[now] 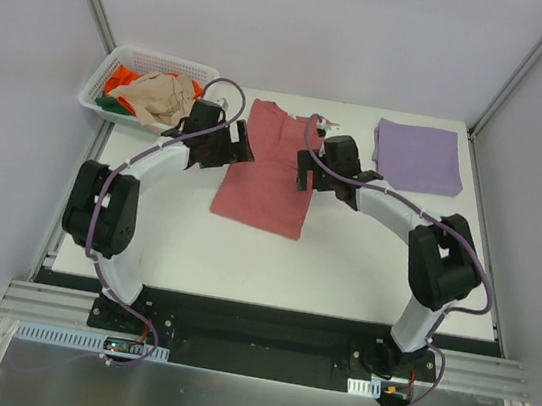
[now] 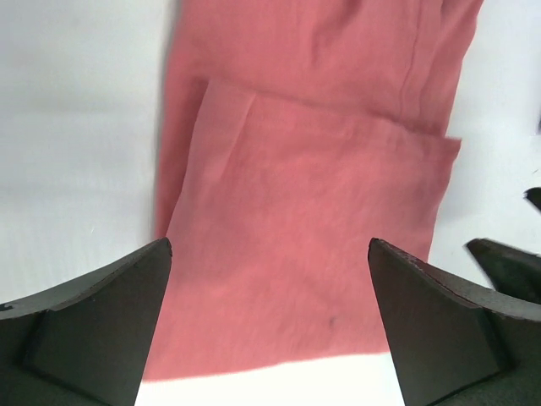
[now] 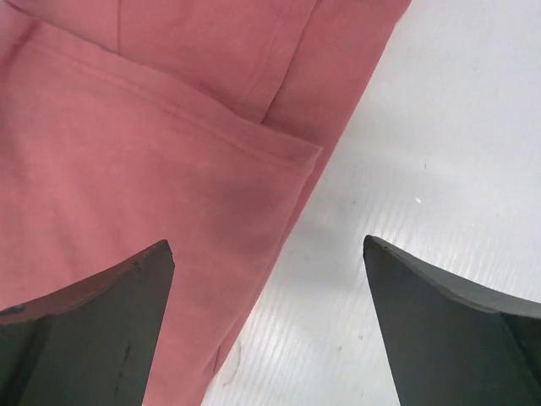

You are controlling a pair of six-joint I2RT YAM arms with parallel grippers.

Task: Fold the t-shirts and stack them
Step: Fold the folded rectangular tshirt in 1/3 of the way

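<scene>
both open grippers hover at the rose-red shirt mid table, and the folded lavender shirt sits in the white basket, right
Not quite. The folded lavender purple cloth shirt lies on the white table at the far right, not in the white plastic lattice basket; the top external view shows it. The rest stands.

Item 1, rose-red shirt [image 1: 266, 177]: from above you cannot see its left edge under the left pincer [image 1: 244, 145], nor its right sleeve under the right pincer [image 1: 305, 170]. Both wrist views crop it at their top edge.

Item 2, basket [image 1: 98, 88], left of that shirt: the orange shirt [image 1: 122, 76] and green shirt [image 1: 113, 104] lie mostly buried under the beige shirt [image 1: 160, 95], so you cannot tell their shape.

Item 3, left wrist view: dark parts [image 2: 507, 266] right of the shirt are cut by the frame and cannot be identified.
</scene>
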